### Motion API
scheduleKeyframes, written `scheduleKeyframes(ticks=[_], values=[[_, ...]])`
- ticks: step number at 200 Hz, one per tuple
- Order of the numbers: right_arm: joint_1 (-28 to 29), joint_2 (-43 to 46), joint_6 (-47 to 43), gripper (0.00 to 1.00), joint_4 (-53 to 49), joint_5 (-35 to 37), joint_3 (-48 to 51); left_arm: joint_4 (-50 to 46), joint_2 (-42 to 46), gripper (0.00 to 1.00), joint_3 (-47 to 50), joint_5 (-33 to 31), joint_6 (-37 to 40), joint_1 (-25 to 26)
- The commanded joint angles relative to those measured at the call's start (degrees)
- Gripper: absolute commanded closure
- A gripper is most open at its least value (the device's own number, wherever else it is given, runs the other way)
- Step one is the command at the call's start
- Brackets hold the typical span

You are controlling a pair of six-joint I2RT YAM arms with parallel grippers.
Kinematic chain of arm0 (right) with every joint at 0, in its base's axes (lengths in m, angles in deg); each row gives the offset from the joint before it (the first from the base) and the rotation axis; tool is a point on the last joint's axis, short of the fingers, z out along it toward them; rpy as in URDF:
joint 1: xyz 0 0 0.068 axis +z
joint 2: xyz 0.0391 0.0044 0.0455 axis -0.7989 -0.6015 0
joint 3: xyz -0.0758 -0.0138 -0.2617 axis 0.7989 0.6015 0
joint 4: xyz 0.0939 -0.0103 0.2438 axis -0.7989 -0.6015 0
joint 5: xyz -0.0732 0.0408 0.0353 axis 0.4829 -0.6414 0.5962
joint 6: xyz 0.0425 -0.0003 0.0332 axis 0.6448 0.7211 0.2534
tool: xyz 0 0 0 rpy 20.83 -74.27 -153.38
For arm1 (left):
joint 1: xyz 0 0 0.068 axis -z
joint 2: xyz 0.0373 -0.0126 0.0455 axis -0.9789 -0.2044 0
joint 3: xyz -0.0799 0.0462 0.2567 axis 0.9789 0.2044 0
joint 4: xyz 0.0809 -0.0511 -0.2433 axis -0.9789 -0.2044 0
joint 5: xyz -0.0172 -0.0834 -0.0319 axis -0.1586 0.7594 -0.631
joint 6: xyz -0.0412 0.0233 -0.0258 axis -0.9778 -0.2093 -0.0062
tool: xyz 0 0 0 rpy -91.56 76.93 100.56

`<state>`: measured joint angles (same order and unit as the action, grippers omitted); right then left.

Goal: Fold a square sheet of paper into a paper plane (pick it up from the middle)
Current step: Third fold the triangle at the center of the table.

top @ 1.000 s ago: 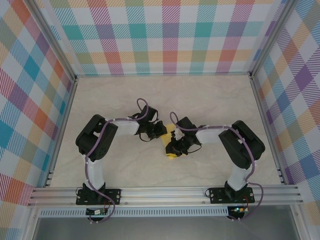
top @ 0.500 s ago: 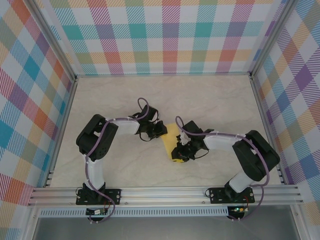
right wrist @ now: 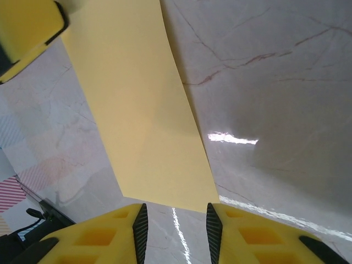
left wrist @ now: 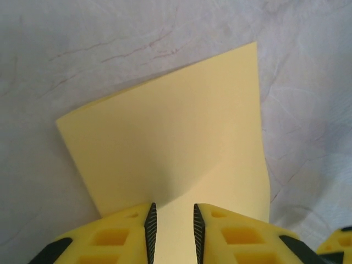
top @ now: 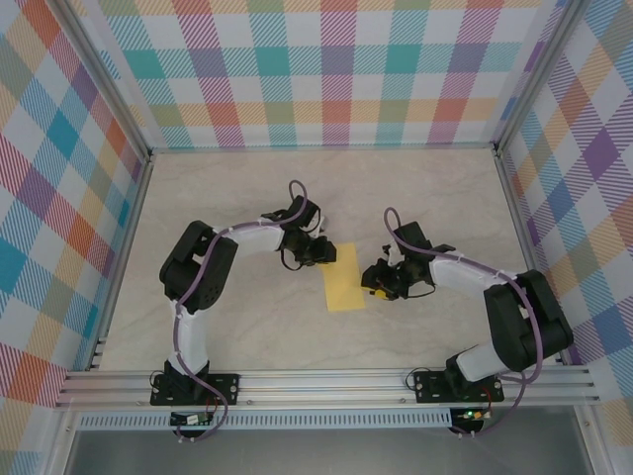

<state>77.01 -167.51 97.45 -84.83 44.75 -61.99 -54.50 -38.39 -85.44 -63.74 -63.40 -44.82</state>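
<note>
We see the paper (top: 343, 280) lying flat on the marble worktop (top: 435, 198), about in the middle of it, as a yellow rectangle that is longer than it is wide.

The left fingers (top: 320, 252) are at the far left corner of the paper, low over it. In the left wrist view their black pads (left wrist: 150, 225) stand only a little apart. The paper (left wrist: 176, 148) shows in the narrow gap between them, and they do not press it. In this view one part of the sheet lifts a little and throws a soft shadow on the part below it.

The right fingers (top: 374, 284) are just beside the right edge of the paper, apart from it. In the right wrist view the pads (right wrist: 141, 223) stand moderately apart with bare worktop between them and hold nothing. The near edge of the paper (right wrist: 137, 110) ends just ahead of them. At the far end of the paper we see a yellow finger of the left arm (right wrist: 25, 27).

Nothing lies on the paper, and only the left fingers cover its corner. Around the worktop stand checked walls (top: 336, 79), well apart from the paper, and a metal rail (top: 326, 381) runs along the near side.
</note>
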Motion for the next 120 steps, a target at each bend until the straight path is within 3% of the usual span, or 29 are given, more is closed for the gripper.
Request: scheduleKeyframes(ticks=[1,44,120], values=[[-0.1,-1.9,0.5,0.63,2.1,-2.8,-2.0,-3.6,6.5,0.69,-1.6,-2.8,1.4,0.5],[-0.1,-4.0,0.2,0.6,2.5,-3.5,-3.0,-3.2,7.4,0.66,-0.6,-6.1,-1.1,0.4],[-0.1,-7.0,-0.6,0.57,2.8,-3.5,-4.7,-0.3,2.0,0.68,-0.4,-2.8,-4.4,0.5]])
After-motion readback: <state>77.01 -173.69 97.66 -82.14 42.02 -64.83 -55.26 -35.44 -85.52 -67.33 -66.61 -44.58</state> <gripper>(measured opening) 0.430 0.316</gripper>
